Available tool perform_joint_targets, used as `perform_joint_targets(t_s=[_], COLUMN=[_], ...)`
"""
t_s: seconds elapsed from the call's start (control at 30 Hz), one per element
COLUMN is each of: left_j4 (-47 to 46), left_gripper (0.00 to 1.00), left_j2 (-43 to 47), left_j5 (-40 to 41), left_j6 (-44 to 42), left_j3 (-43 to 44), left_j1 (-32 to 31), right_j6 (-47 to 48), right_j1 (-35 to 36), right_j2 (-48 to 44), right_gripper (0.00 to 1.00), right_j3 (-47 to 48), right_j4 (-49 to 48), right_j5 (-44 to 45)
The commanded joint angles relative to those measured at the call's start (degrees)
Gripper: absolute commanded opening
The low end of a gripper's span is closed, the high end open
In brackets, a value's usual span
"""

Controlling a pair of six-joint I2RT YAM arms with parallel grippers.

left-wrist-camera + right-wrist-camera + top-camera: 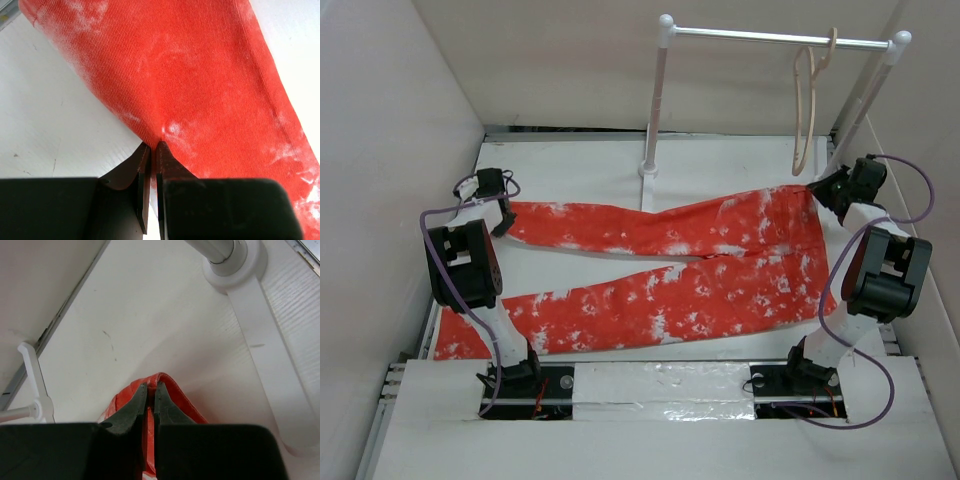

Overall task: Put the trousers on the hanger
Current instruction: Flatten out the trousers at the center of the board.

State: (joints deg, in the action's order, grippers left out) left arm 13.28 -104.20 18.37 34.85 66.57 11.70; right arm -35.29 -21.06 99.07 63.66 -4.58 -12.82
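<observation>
Pinched shut, the left gripper has its two dark fingertips meeting on the edge of the trousers, and the orange-red cloth puckers slightly where they bite. From that point the speckled fabric spreads away across the white table, lying flat

On the other side, the right gripper is closed as well, its tips clamped on a raised fold of the same red cloth, which stands up in a small ridge around them. Just beyond that fold the table is bare, and the round foot of the white rail stand sits at the far right

Seen from above, the trousers lie stretched across the table with the waist at the right and both legs running left. The far leg ends at the left gripper, while the near leg reaches toward the near-left corner. The right gripper holds the far corner of the waist

Behind it, the hanger hangs by its hook from the right end of the stand's rail, above the table and apart from the trousers
</observation>
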Motion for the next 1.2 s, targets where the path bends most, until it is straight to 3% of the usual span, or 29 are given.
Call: perform_joint_targets(t_s=[0.0, 0.17, 0.33, 0.43, 0.47, 0.5, 0.57, 0.6, 0.67, 0.77, 0.83, 0.93, 0.97, 1.0, 1.03, 1.07, 1.17], left_j4=[0.96, -1.93, -0.19, 3.94, 4.12, 4.30, 2.82, 2.54, 2.72, 2.37, 1.05, -1.67, -2.89, -3.34, -3.69, -4.13, -4.75], left_gripper=[0.00, 0.00, 0.00, 0.24, 0.47, 0.59, 0.82, 0.83, 0.84, 0.81, 0.78, 0.60, 0.37, 0.26, 0.17, 0.06, 0.00], left_j2=[3.30, 9.45, 4.65, 1.38, 1.55, 1.89, 5.05, 5.93, 8.31, 12.08, 16.98, 24.71, 26.84, 28.77, 32.62, 34.57, 40.21], left_j5=[3.16, 6.95, 2.03, 2.80, 2.90, 3.16, 2.99, 2.90, 2.72, 0.54, -1.22, -4.91, -7.36, -8.52, -9.66, -10.54, -13.34], left_j6=[0.91, 2.85, 4.17, 5.58, 4.62, 4.70, 4.18, 3.82, 3.47, 2.77, 2.50, 2.24, 2.15, 2.06, 1.89, 1.63, 0.31], left_j3=[0.06, -5.38, -4.78, -2.32, -1.88, -1.79, -2.75, -2.84, -2.23, -2.75, -4.16, -7.06, -8.80, -9.78, -10.83, -12.58, -13.65], left_j1=[0.51, 0.51, 0.51, 0.51, 0.51, 0.51, 0.51, 0.51, 0.51, 0.51, -0.80, -4.05, -4.58, -4.59, -4.59, -4.59, -4.59], right_j6=[-1.18, -4.17, -3.47, -3.91, -3.91, -4.00, -3.74, -3.13, -2.33, -1.36, -1.10, 0.83, 1.53, 3.28, 3.99, 5.22, 8.12], right_j1=[-1.70, -2.32, -2.32, -2.32, -1.80, -1.79, -1.18, -0.39, 1.63, 5.84, 8.74, 18.48, 24.69, 28.06, 31.57, 39.61, 52.83], right_j2=[1.83, 0.07, 6.49, 5.18, 4.30, 3.51, 0.61, -0.62, -5.01, -11.93, -15.81, -23.29, -25.57, -26.46, -27.16, -28.04, -26.48], right_gripper=[0.00, 0.00, 0.01, 0.28, 0.36, 0.50, 0.60, 0.68, 0.74, 0.74, 0.65, 0.39, 0.33, 0.21, 0.15, 0.00, 0.00], right_j3=[3.49, -4.50, 1.55, 0.33, 0.07, 0.15, 0.67, 0.76, -0.02, -5.19, -9.76, -20.57, -24.25, -25.59, -26.47, -27.70, -26.49], right_j4=[-4.20, -13.88, -4.22, -5.78, -6.31, -6.49, -5.88, -5.36, -4.21, -4.65, -7.44, -12.89, -13.17, -13.78, -13.70, -14.05, -14.58], right_j5=[2.00, 3.77, 2.80, 3.68, 3.59, 3.50, 3.07, 3.24, 4.11, 5.17, 5.00, 5.00, 5.17, 4.74, 4.56, 5.17, 5.43])
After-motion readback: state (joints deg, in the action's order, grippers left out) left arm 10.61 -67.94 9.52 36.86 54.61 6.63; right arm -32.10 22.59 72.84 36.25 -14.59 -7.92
